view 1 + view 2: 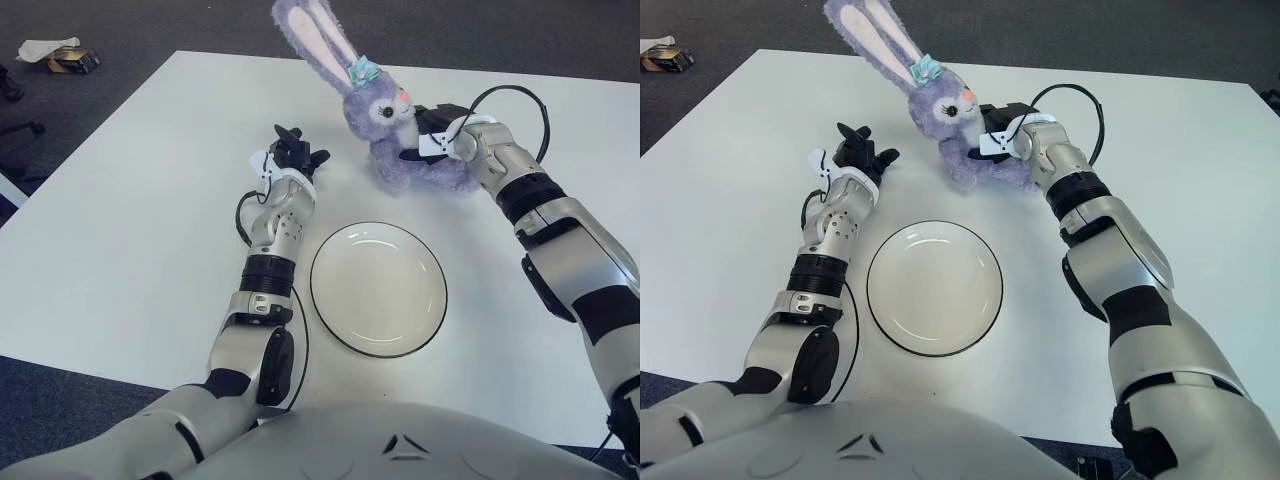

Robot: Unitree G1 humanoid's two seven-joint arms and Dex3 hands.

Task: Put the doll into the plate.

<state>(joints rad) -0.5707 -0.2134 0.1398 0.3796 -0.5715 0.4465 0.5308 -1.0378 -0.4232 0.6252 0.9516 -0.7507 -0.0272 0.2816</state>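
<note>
- Purple plush, long-eared: the doll (400, 125) is a rabbit with pink-lined ears and a small blue bow at their base, sitting towards the far edge of the white bench (120, 220), ears pointing up and away from me.
- My right hand (435, 125) is pressed against the doll's side, behind its head, with the fingers closed on the plush; they show black against the fur, but I cannot tell exactly how they wrap.
- My left hand (290, 152) shows well apart from the doll, nearer the bench's left edge, fingers spread loosely and holding nothing.
- My plate (378, 288), white with a dark rim, lies near the bench's near edge, between my two forearms, with nothing in it.
- The doll is wholly outside the plate, on its far side and not touching it.
- A black cable (515, 100) loops above my right wrist.
</note>
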